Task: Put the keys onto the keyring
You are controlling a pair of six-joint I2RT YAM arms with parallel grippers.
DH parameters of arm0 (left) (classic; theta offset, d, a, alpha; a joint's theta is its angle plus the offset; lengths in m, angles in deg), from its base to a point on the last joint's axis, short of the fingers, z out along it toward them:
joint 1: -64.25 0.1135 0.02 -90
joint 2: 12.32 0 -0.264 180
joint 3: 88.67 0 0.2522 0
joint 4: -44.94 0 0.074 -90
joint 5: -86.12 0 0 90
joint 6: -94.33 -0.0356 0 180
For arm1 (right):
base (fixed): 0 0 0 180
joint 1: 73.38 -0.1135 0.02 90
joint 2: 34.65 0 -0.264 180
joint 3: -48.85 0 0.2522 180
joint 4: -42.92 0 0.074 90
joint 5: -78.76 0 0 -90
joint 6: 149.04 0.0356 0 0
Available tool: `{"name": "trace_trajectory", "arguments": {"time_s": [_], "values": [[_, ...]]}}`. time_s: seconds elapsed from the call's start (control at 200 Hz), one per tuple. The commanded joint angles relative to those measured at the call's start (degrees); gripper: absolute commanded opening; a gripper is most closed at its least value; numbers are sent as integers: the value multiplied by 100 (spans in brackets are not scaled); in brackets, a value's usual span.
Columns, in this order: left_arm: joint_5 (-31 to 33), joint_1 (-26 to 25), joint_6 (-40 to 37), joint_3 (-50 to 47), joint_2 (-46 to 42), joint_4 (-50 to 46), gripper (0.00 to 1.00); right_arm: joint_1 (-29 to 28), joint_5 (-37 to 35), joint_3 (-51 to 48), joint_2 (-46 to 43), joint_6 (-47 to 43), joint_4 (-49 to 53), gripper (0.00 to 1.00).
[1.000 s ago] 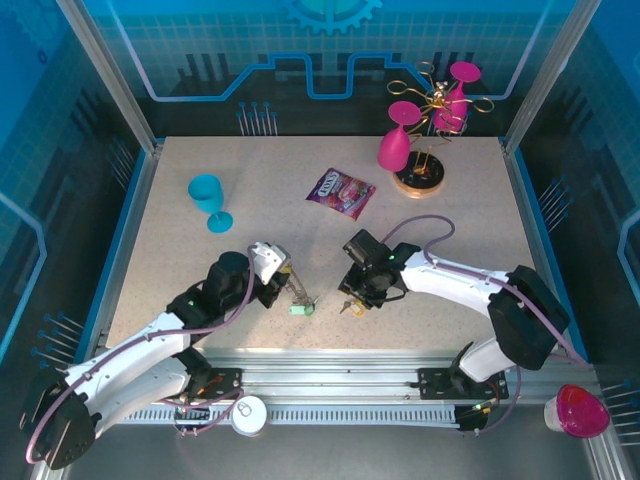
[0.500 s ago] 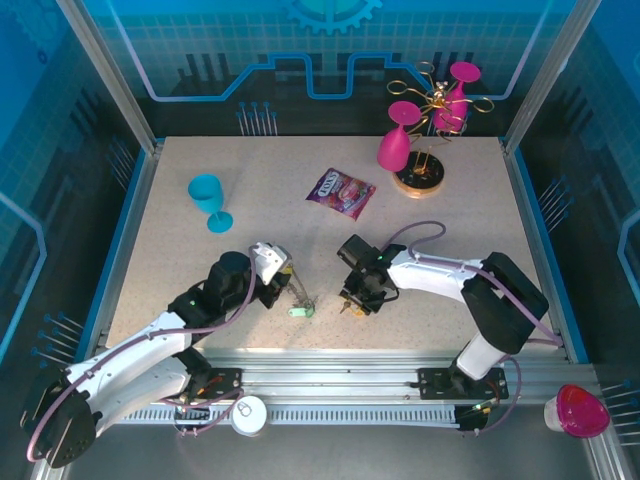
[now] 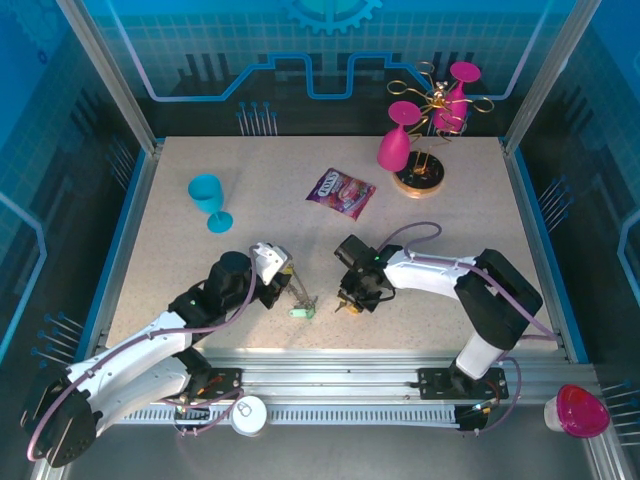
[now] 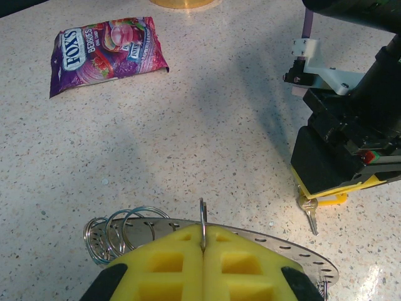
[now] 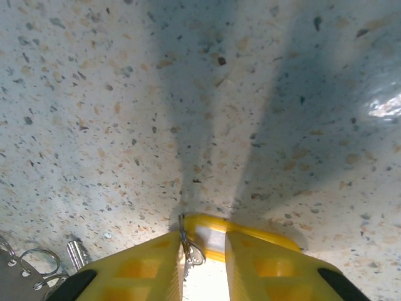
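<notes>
keyring (image 4: 282, 248) clamped on edge in the left gripper (image 4: 203, 243); yellow key (image 5: 250, 229) under the right gripper (image 5: 203, 254), both near the table's (image 3: 180, 270) front edge.
left pads are pressed tight together on the grey plate, wire loops (image 4: 119, 224) bunched at its left end. right jaws stand a narrow gap apart with the yellow key's head lying across their tips; whether they truly grip it cannot be told. the top view shows bare table between the two grippers and the sweet packet (image 3: 340, 191), with the blue goblet (image 3: 208, 200) well apart to the left, and a green key (image 3: 300, 311) at the ring's lower end. the left wrist view shows the yellow key's metal blade (image 4: 310, 218) on the table.
</notes>
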Motion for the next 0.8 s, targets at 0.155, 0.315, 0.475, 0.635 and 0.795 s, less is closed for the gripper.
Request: {"name": "trace_trajectory", "arguments": {"time_s": [0.155,0.315,0.475,0.635,0.795], "values": [[-136,-31,-135,-37,-10,198,0,-28,-97,145,128,-85,9,21],[-145,-30,-139,-21,-10,177,0,-18,-39,203,150,-198,-8,22],[-145,-29,-139,-37,-15,193,0,-20,-104,244,98,-280,17,24],[-152,-27,-139,-21,-19,177,0,-25,-131,324,74,-352,69,24],[-153,-30,-139,-30,5,195,0,-34,-320,461,86,-498,344,26]]}}
